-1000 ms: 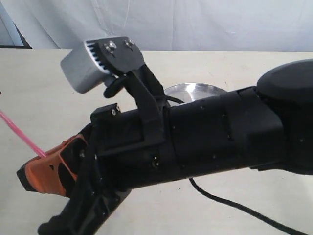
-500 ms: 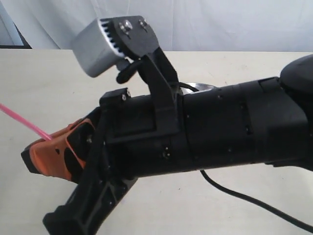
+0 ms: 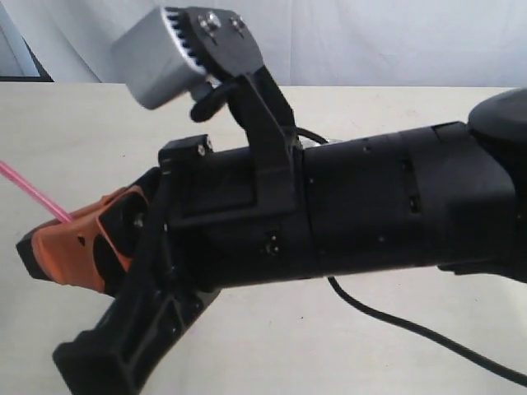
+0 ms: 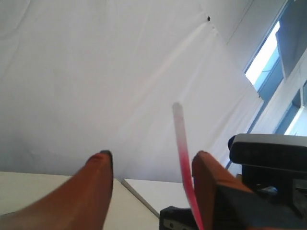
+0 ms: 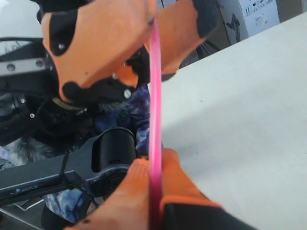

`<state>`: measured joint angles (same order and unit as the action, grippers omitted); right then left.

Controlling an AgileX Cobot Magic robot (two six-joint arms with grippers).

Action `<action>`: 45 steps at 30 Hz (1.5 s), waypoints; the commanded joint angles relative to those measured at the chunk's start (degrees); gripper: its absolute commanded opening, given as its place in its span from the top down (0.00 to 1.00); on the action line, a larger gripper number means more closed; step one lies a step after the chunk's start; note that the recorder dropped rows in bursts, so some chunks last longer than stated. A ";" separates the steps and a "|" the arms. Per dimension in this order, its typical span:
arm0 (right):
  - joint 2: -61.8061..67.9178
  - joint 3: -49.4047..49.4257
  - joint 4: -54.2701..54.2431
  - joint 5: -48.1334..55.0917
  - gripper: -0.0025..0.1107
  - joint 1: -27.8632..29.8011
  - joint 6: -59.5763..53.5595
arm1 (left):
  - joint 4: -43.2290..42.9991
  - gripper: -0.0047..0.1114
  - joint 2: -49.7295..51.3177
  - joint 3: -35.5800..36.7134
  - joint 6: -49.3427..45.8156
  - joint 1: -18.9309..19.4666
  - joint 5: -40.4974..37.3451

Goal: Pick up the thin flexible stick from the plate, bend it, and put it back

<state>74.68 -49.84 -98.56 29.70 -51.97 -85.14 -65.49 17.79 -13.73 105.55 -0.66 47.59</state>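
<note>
Thin flexible stick (image 5: 154, 86) tight in pressed-together right pincer (image 5: 154, 163), whitish end inside spread left pincer (image 4: 152, 158)

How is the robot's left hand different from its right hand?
The left hand is half open; the right hand is shut tight. The right hand pinches the pink stick; in the left hand the stick just passes between the sides, not squeezed. Both hands have orange fingers.

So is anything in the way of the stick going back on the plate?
Nothing I can see. The stick is up in the air, pinched in the right gripper, and runs between the left gripper's open jaws. The plate is hidden behind the right arm, so I can't check around it.
</note>
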 commanded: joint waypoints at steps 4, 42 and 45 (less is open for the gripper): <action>2.06 -2.00 -1.39 2.51 0.99 -0.07 -1.76 | 1.52 0.55 1.87 0.21 0.38 -1.33 4.98; 5.92 -5.21 28.13 4.27 0.63 -0.07 21.15 | -5.91 0.96 3.08 -0.93 -3.68 -1.82 6.59; 5.92 -5.21 29.48 4.08 0.66 -0.07 21.30 | -5.93 0.96 3.08 -1.78 -3.68 -1.82 6.59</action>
<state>81.04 -54.77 -71.57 33.98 -51.97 -65.13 -72.77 20.50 -14.54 102.08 -2.22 54.61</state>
